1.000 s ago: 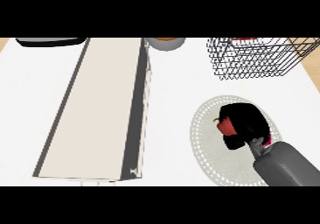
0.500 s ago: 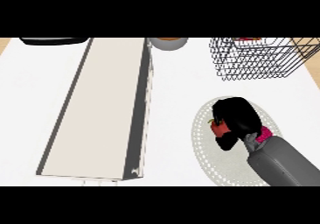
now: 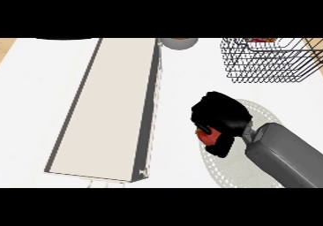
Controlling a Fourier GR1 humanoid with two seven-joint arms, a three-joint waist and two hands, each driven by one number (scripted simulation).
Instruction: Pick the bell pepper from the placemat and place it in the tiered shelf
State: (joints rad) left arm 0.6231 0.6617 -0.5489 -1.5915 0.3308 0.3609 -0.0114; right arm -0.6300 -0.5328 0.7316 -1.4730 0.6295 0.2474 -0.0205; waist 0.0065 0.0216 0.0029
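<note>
Right hand is curled round the red pepper and has swung it toward nine o'clock, off the placemat's middle to its left edge. Pepper looks lifted; the shelf waits at nine o'clock. Left hand unseen.

The right hand sits at about four o'clock of centre, its black fingers curled round a red bell pepper, of which only a sliver shows. Beneath it lies a round pale placemat on the white surface. At one o'clock stands a black wire basket. A long beige shelf runs from twelve towards seven o'clock.
</note>
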